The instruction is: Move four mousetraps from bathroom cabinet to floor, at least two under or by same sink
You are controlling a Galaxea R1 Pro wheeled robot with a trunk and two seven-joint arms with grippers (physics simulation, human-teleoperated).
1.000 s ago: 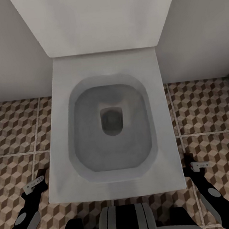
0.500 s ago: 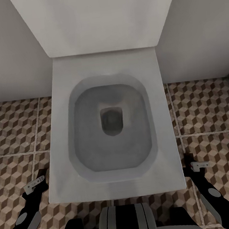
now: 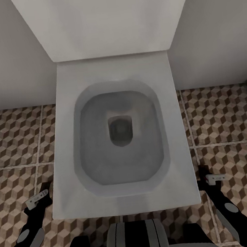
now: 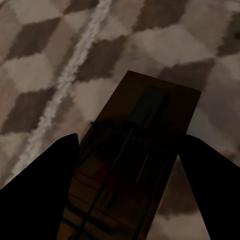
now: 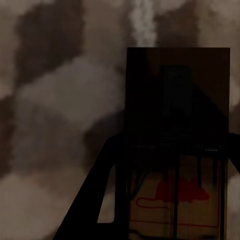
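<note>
Left of the white toilet [image 3: 121, 139], the left gripper [image 4: 125, 190] clamps a shadowed mousetrap [image 4: 135, 165] above the bathroom floor [image 3: 10, 144]. Right of it, the right gripper [image 5: 170, 200] seemingly grips another mousetrap [image 5: 177, 150], its lower end cut off.

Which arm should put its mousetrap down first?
Right, maybe. The left gripper and right gripper each hold a mousetrap over the bathroom floor, but tiles loom larger behind the right mousetrap than the left mousetrap.
</note>
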